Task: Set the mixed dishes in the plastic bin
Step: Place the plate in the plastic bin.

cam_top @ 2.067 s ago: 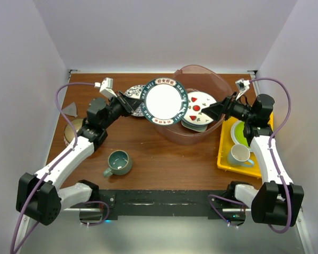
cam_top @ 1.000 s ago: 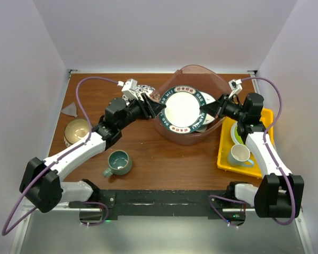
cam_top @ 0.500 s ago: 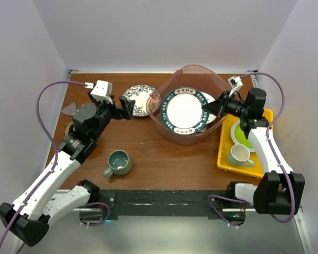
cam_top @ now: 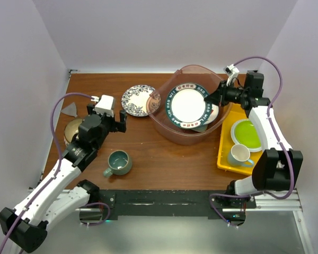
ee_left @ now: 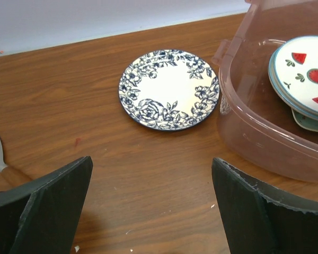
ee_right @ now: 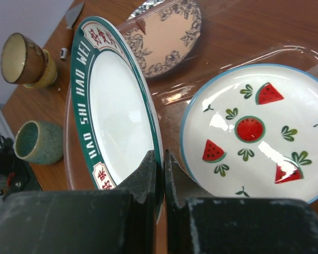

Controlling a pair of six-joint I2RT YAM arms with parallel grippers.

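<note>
Over the plastic bin (cam_top: 172, 133): right arm stretched in from the bin's right side, right pincer (cam_top: 208, 99) clamped on the rim of a green-rimmed plate (cam_top: 186, 105), which stands tilted on edge inside the bin above a watermelon plate (ee_right: 254, 132). Left of the bin: left arm bent above the worktop (cam_top: 159, 159), left pincer (ee_left: 151, 160) spread wide and empty, facing a blue-flowered plate (ee_left: 169, 89). Dishes under the watermelon plate mostly hidden.

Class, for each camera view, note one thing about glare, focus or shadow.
Right wrist: white glare spots on the watermelon plate; the right fingers, pinching the green-rimmed plate, are dark and soft. Left wrist: floral plate sharp, left fingers dark, bin wall tints the wood behind. Top: even light, only faint shadows on the table.
</note>
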